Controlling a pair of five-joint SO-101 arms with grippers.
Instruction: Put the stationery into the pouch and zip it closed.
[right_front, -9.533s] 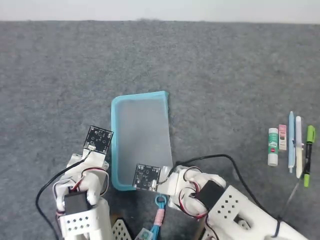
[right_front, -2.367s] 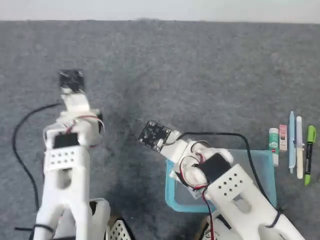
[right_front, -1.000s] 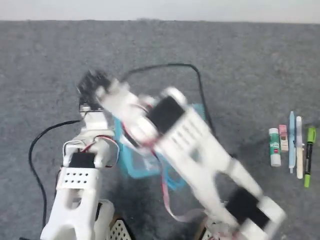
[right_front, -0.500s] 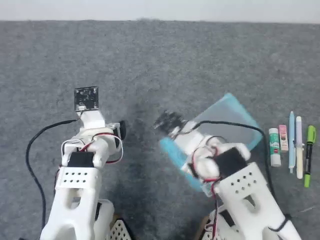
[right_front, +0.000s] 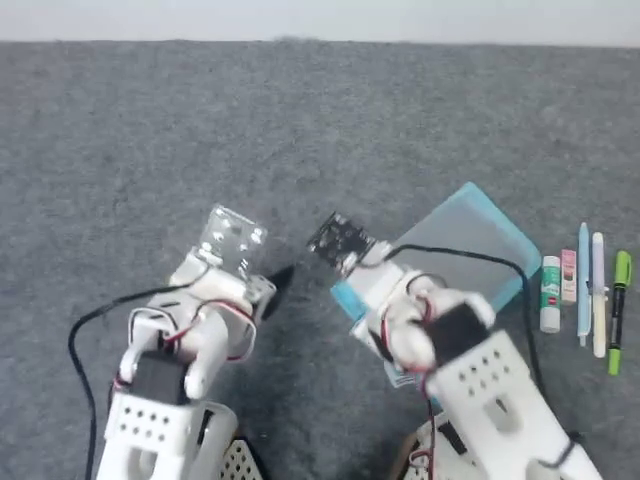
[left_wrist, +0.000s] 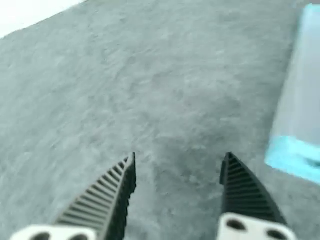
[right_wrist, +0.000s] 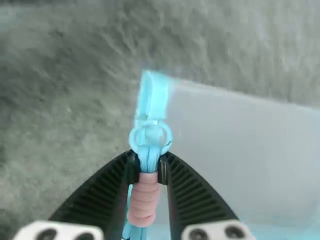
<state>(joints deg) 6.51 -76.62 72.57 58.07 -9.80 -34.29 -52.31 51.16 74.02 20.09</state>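
The right gripper (right_wrist: 147, 162) clamps the pouch (right_front: 470, 228) by its zip strap (right_wrist: 144, 195), likely to set it beside the stationery (right_front: 583, 295); the left gripper (left_wrist: 177, 167) hangs spread near the pouch's corner, seemingly ready to steady it.

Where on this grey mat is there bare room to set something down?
The wide far stretch of mat, between the pouch and the white wall, is bare, as is the strip left of the left arm. It is crowded at the right edge: the pouch lies close beside the row of stationery.
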